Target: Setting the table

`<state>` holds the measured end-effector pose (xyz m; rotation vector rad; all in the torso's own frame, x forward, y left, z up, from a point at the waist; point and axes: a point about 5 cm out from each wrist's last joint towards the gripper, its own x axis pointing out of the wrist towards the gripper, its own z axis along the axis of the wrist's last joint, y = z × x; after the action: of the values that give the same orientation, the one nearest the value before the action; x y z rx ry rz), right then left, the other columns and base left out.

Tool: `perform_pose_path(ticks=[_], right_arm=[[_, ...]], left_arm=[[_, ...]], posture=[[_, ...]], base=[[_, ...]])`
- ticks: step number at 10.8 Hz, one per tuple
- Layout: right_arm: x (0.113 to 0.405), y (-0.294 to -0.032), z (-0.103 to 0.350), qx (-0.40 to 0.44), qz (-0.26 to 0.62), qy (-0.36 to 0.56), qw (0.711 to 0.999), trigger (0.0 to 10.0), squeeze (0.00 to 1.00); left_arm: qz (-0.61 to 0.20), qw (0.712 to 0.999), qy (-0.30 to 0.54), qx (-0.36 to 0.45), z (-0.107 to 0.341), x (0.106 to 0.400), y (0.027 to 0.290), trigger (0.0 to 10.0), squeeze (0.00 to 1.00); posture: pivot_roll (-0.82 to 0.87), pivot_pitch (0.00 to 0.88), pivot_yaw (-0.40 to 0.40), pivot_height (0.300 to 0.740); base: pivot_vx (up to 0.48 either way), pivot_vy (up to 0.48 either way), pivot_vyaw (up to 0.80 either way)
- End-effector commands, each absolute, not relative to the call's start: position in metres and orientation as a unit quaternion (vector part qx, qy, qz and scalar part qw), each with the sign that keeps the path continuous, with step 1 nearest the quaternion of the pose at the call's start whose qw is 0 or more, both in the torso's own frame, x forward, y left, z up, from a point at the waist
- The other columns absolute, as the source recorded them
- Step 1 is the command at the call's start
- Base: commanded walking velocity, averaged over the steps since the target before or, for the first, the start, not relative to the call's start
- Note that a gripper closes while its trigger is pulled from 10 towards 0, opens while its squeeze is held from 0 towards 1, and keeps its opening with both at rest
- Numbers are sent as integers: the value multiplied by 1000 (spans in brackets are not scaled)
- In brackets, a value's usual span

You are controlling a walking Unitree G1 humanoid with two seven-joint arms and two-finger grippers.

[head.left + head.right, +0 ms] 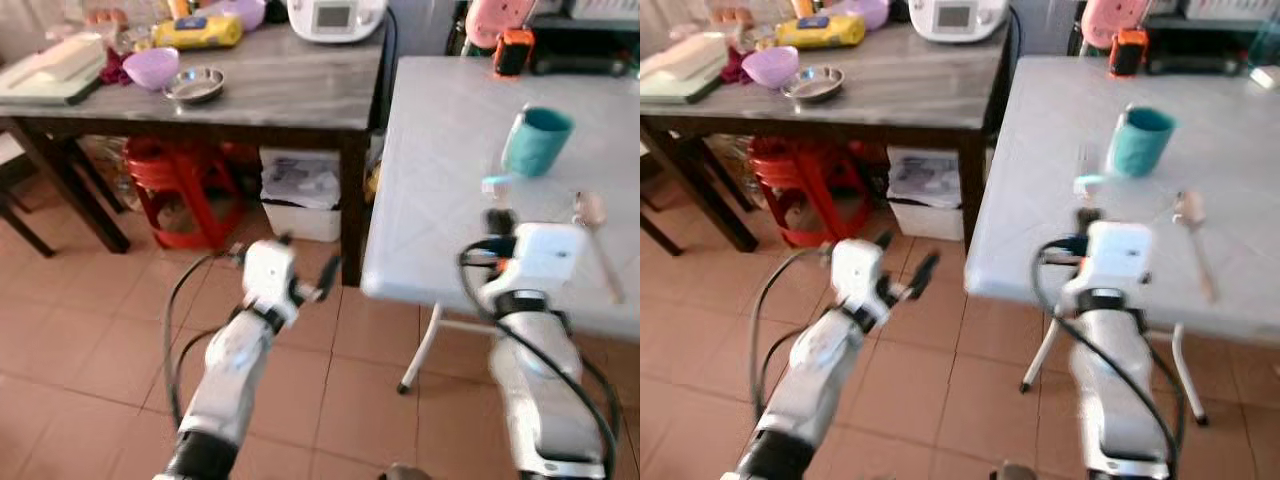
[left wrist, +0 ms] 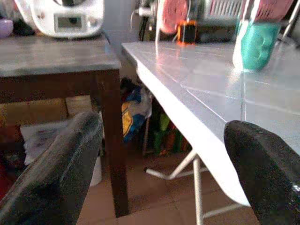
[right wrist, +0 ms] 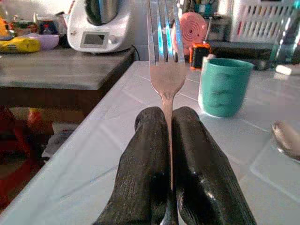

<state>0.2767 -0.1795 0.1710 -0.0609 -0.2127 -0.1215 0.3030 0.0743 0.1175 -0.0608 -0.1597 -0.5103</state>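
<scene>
Fork (image 3: 165, 70) pinched upright in right pincer (image 3: 169, 140), over white surface (image 1: 450, 130) near its front edge. Teal cup (image 1: 536, 141) just beyond, spoon (image 1: 592, 215) toward right edge. Left pincer (image 1: 310, 270) spread wide, off front left corner above tiled floor (image 1: 90, 330). Kitchen machine (image 1: 336, 17), bowls (image 1: 170, 75) on wooden surface (image 1: 290, 80) beside. No legible writing.

Bare white desk (image 1: 440, 150) surface at centre frame gives open passage. Obstacles: teal cup (image 1: 536, 141) at upper right, spoon (image 1: 597, 232) at right edge. Tiled floor (image 1: 90, 330) at lower left is open.
</scene>
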Motion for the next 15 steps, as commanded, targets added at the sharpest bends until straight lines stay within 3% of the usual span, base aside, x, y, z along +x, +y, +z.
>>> perform_pose_path(ticks=[1,10,15], right_arm=[[277,-169,177,-22,-46,-121,991,10000,0],[284,-167,173,-23,-43,-122,991,10000,0],[284,-167,172,-29,-42,-125,991,10000,0]], left_arm=[[-239,968,-67,-23,110,302,85,10000,0],[-240,967,-77,-33,115,306,74,10000,0],[-257,959,-117,-35,126,305,69,10000,0]], posture=[[-229,103,71,740],[-215,58,71,740],[-215,59,74,740]], base=[[0,428,0],[0,430,-94],[52,0,0]])
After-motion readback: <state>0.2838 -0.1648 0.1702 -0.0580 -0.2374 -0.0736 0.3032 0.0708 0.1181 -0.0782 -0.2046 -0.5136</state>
